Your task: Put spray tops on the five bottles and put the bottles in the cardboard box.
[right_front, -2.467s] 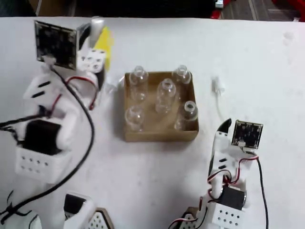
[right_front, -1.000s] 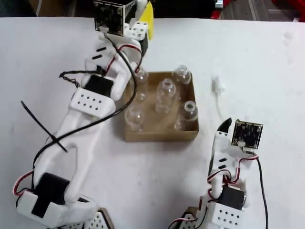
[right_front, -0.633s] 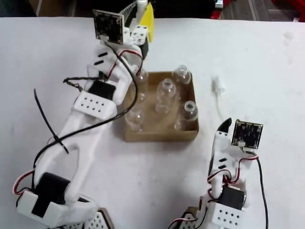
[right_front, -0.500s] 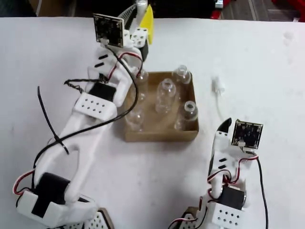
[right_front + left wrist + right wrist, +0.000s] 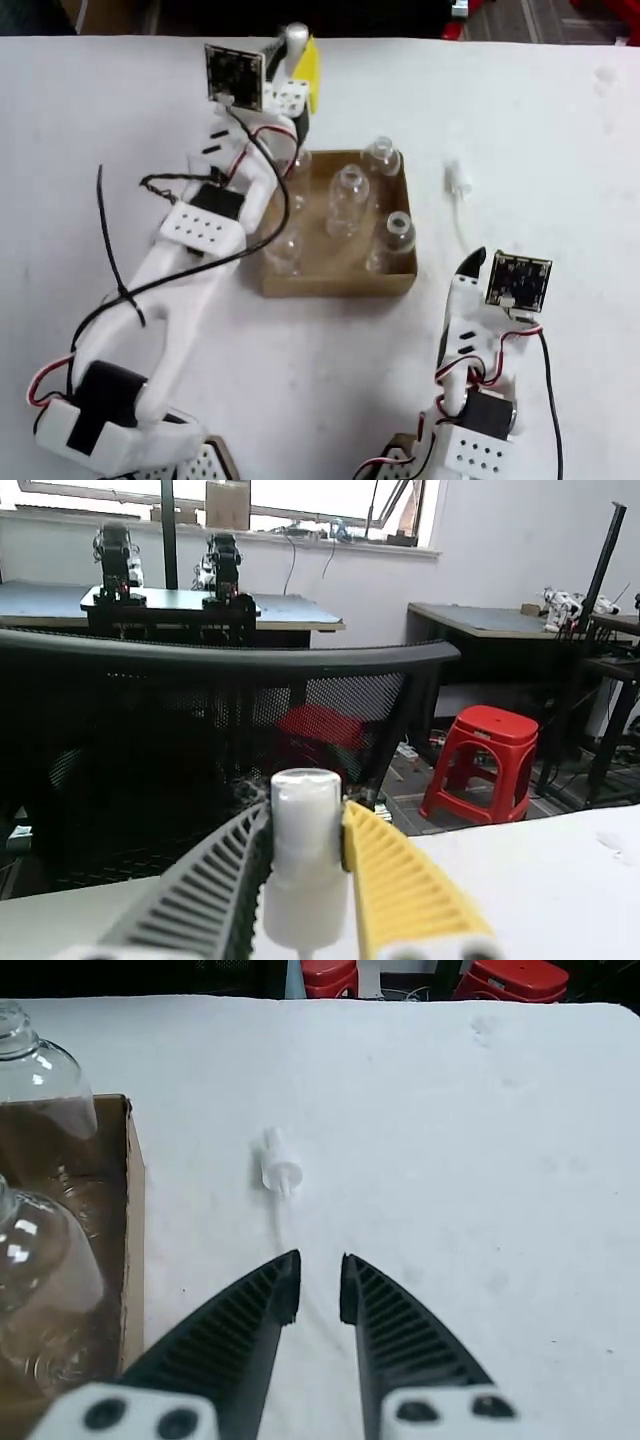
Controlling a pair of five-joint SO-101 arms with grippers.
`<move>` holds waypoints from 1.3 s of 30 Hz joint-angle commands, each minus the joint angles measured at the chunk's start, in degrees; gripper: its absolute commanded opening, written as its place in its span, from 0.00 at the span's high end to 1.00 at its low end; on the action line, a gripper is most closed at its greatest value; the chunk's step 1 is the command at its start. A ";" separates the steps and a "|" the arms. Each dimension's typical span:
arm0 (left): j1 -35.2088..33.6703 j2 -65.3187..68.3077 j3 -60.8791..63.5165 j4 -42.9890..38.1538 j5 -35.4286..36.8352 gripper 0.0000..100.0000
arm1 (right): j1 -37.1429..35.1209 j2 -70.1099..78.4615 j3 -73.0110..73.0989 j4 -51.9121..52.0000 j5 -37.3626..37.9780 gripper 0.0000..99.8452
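- Left gripper: grey and yellow fingers clamped on a spray top. It hangs over the far table edge, beyond the cardboard box.
- Held top: its long axis stands upright, crosswise to the fingers, with the head up. Its lower end shows below the fingertips, with the start of a thin tube under it.
- Right gripper: jaws slightly apart, nothing between them. It sits low on the table just right of the box and aims at a second spray top.
- Second top lies flat on the table. Its long axis runs far-to-near, head on the far side, thin tube trailing toward the right gripper.
- Five open-necked bottles stand in the box, e.g. the middle bottle. None looks capped.
- Risk: the grip is on smooth round sides, so a quick swing could let the top slip, and this near the edge it would likely drop off the table.
- Risk: your left arm lies across the box's left side. Lowering or sweeping it could tip those bottles.
- Risk: the held top's tube end points down, but you'll still have to line it up or it will miss the neck.
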 commanded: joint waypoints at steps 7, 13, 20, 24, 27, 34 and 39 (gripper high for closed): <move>0.57 -0.92 5.10 -1.76 0.53 0.98 | 0.57 -0.04 0.53 -1.27 -0.09 0.94; 0.31 -0.92 8.97 -1.76 0.44 0.98 | 0.57 -0.04 0.53 -1.27 -0.09 0.94; 0.31 -0.92 11.08 -1.67 0.44 0.98 | 0.57 -0.04 0.53 -1.27 -0.09 0.94; 0.22 -0.92 11.16 -1.67 0.44 0.98 | 0.57 -0.04 0.53 -1.27 -0.09 0.94; 0.22 -0.92 11.16 -1.67 0.44 0.98 | 0.57 -0.04 0.53 -1.27 -0.09 0.94; -1.10 -1.10 10.90 0.26 -2.20 0.84 | 0.57 -0.04 0.53 -1.27 -0.09 0.94; -2.59 -6.81 11.34 5.45 -0.88 0.84 | 0.48 -0.04 0.53 -1.27 -0.09 0.94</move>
